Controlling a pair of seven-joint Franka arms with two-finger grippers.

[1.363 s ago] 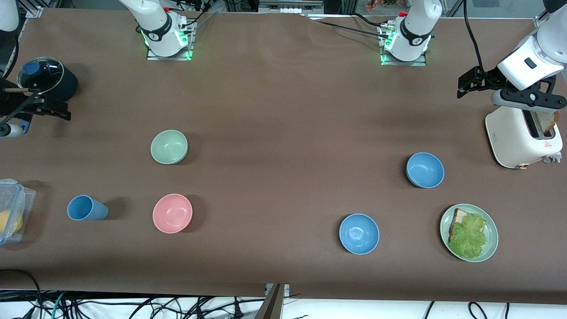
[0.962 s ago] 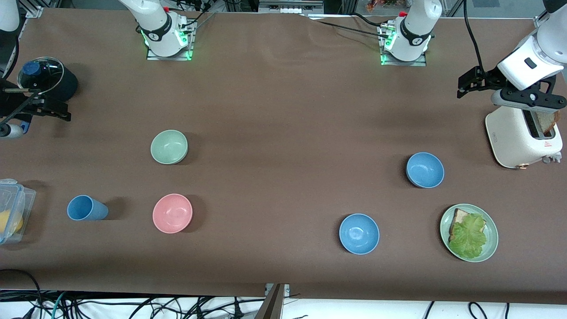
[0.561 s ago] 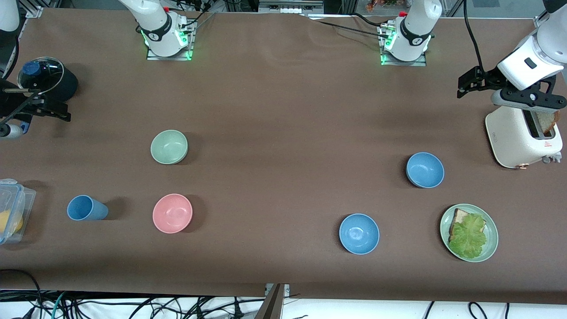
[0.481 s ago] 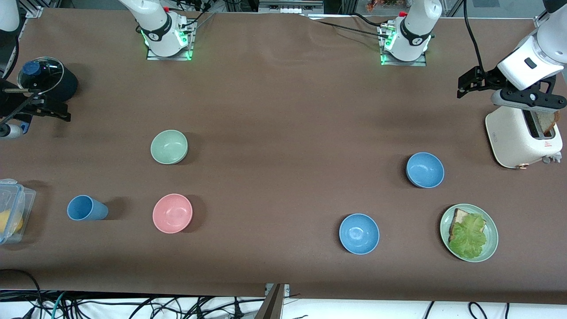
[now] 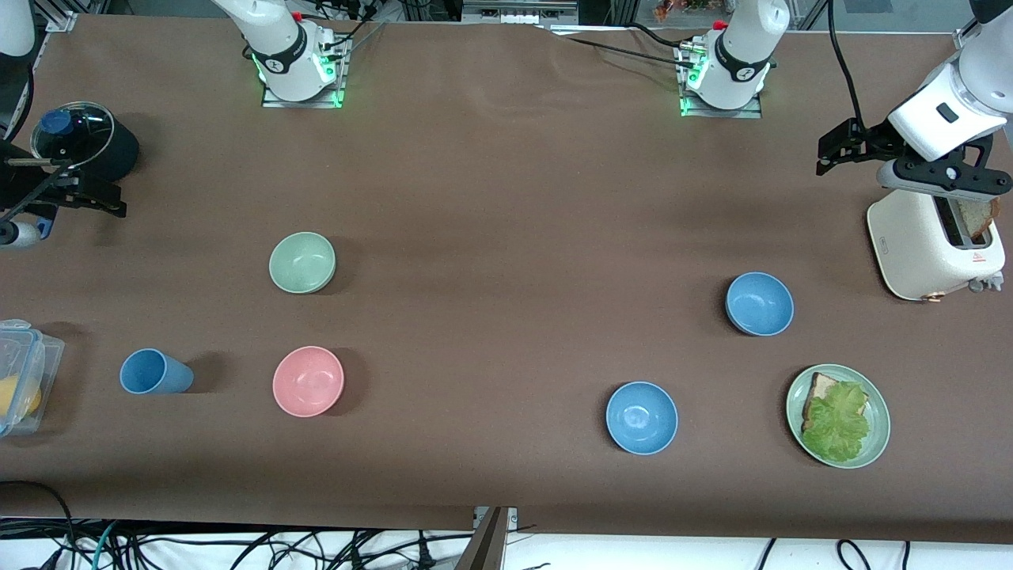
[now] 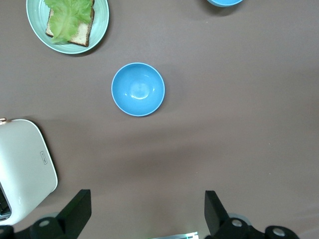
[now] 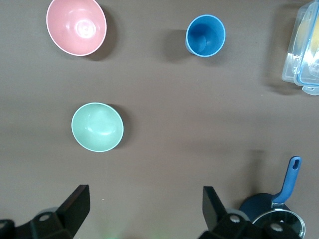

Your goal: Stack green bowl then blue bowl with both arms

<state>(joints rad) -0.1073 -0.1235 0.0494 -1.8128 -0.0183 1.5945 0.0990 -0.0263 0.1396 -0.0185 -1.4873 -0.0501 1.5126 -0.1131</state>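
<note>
Nothing had been picked up yet when I looked: the green bowl (image 5: 301, 262) sat alone on the brown table (image 5: 506, 198) toward the right arm's end, with the pink bowl (image 5: 308, 381) nearer the front camera and the blue cup (image 5: 153, 372) off beside that. Two blue bowls lay toward the left arm's end, one blue bowl (image 5: 759, 303) farther from the front camera and a second blue bowl (image 5: 641, 417) nearer to it, beside the green plate (image 5: 877, 408) with bread and lettuce. The right gripper (image 7: 142, 211) hung high over the table near the dark pot (image 5: 77, 145), its fingers spread wide and holding nothing, the green bowl showing in its wrist view well clear of the fingertips. The left gripper (image 6: 147, 214) hovered beside the toaster (image 5: 934, 245), likewise wide open and empty. The trouble I could foresee was mostly one of choice: with two look-alike blue bowls, the left arm might settle on one while the stacking spot suited the other, and the green plate could be mistaken for the green bowl. A pinch on a thin, sloping rim might also slip and tip a bowl, and both arms meeting mid-table to stack could crowd each other if they arrived together.
</note>
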